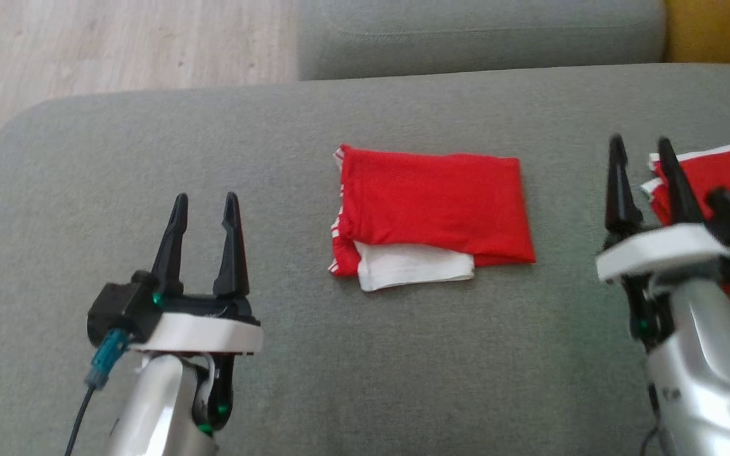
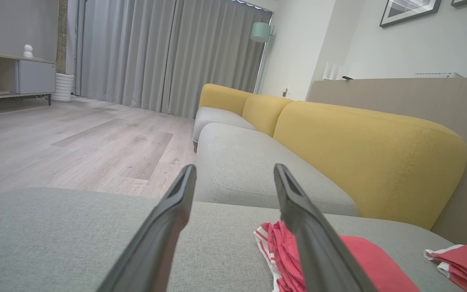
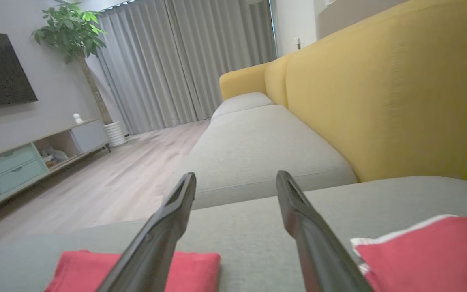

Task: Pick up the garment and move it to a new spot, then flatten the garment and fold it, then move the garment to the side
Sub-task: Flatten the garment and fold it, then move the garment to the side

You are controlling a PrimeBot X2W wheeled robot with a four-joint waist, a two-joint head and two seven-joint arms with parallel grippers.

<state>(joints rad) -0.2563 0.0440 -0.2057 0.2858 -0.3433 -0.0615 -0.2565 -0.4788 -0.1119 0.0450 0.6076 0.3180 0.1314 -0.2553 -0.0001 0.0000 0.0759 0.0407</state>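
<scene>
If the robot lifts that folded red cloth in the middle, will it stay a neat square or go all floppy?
Probably floppy: the red garment is soft cloth with wrinkled edges, so lifted by one side its folds would likely fall open. The white layer peeking out may slip loose.

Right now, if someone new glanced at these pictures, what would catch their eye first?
The folded red garment lying in the middle of the grey sofa seat, with a white layer peeking out at its near edge. A second red garment sits at the far right, beside the right claw. That and the left claw are both open and empty, flanking the folded one.
</scene>
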